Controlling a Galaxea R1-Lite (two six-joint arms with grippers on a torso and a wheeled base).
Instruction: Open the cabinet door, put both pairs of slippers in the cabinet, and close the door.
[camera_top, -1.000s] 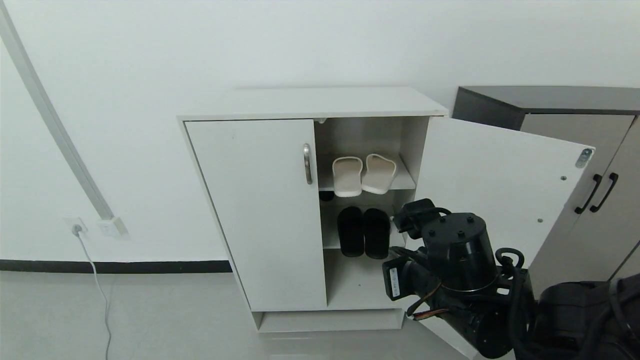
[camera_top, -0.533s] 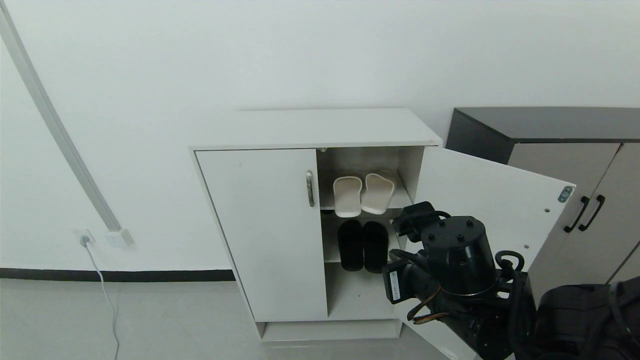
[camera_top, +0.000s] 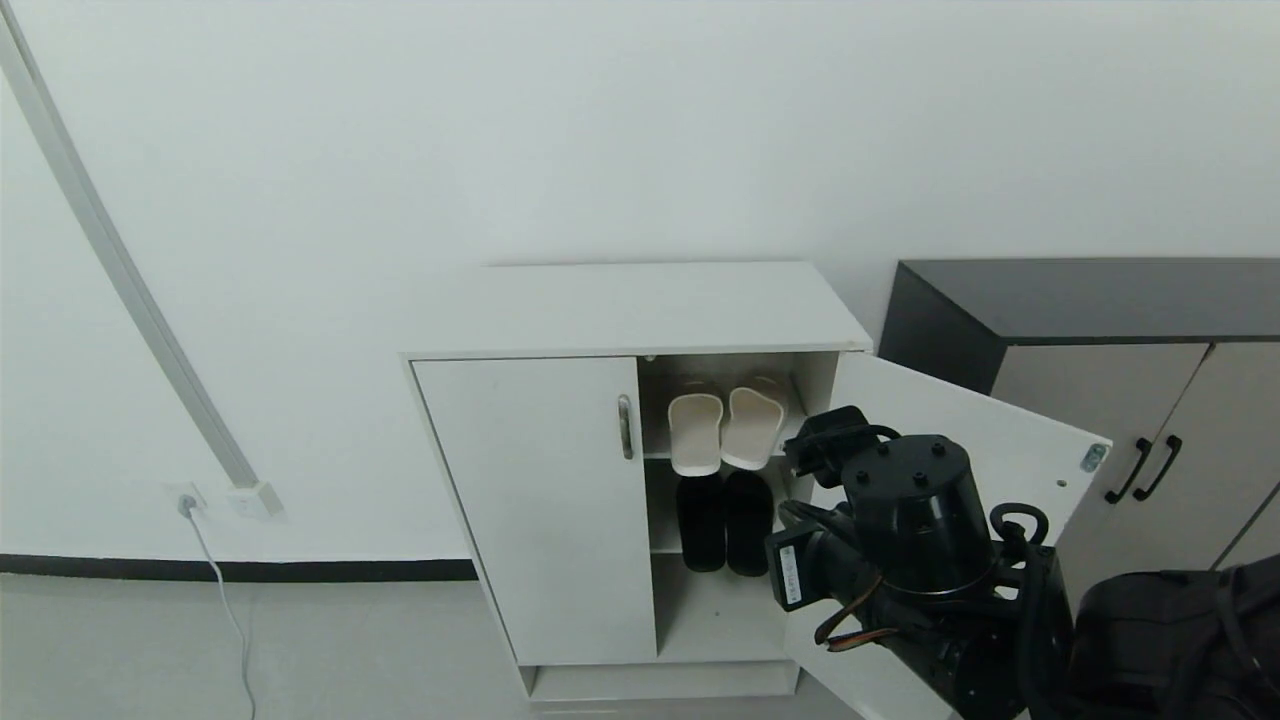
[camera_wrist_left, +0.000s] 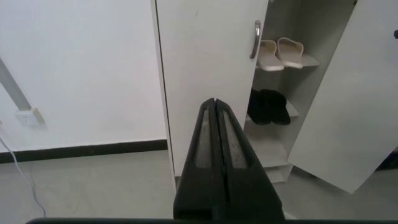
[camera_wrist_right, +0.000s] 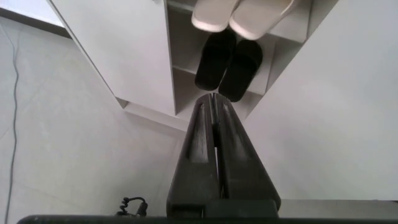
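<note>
The white cabinet (camera_top: 640, 305) stands against the wall with its left door (camera_top: 540, 500) closed and its right door (camera_top: 960, 450) swung open. A cream pair of slippers (camera_top: 725, 428) lies on the upper shelf, and a black pair (camera_top: 722, 525) on the shelf below. My right arm (camera_top: 900, 520) hangs in front of the open door, apart from the shelves. Its gripper (camera_wrist_right: 214, 102) is shut with nothing in it, pointing toward the black slippers (camera_wrist_right: 227, 62). My left gripper (camera_wrist_left: 214, 106) is shut and empty too, facing the closed door (camera_wrist_left: 208, 56) from some way off.
A dark grey cabinet (camera_top: 1100, 330) with black handles stands right beside the open door. At the lower left, a wall socket (camera_top: 188, 500) has a cable hanging to the floor, and a slanted conduit (camera_top: 110, 260) runs up the wall. Bare floor lies before the cabinet.
The whole head view has shifted: the cabinet now sits lower and looks smaller, so the camera moved. Slippers and doors keep their places relative to each other.
</note>
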